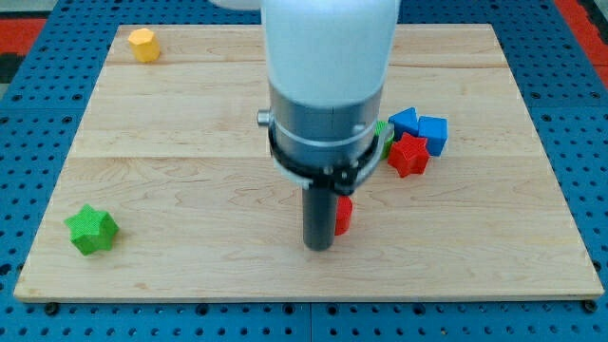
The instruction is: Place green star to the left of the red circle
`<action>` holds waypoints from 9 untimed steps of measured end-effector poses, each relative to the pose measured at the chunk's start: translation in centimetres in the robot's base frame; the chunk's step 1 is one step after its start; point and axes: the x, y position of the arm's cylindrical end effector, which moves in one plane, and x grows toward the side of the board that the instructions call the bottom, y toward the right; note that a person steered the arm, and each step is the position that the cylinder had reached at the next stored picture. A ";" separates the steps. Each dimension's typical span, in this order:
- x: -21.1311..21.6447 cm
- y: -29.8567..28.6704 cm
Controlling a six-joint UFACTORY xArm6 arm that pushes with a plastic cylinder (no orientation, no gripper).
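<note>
Progress: little done. Green star (92,229) sits at counter (190,142) lower left, well apart from red circle (344,216), half hidden beside my tip (319,245). No claw fitted. Remaining: whole push rightward.

Board (190,142) pale smooth wood; arm collar (323,119) brushed grey metal

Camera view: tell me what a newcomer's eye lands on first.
The big white and grey arm fills the middle, its dark rod ending at my tip, with a red block half hidden just to its right. A cluster of a red star and blue blocks lies right of the arm. The green star sits alone at bottom left, a yellow block top left.
</note>
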 end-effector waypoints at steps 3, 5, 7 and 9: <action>-9.1 2.6; 0.7 -17.2; 6.6 -30.5; 3.3 -25.6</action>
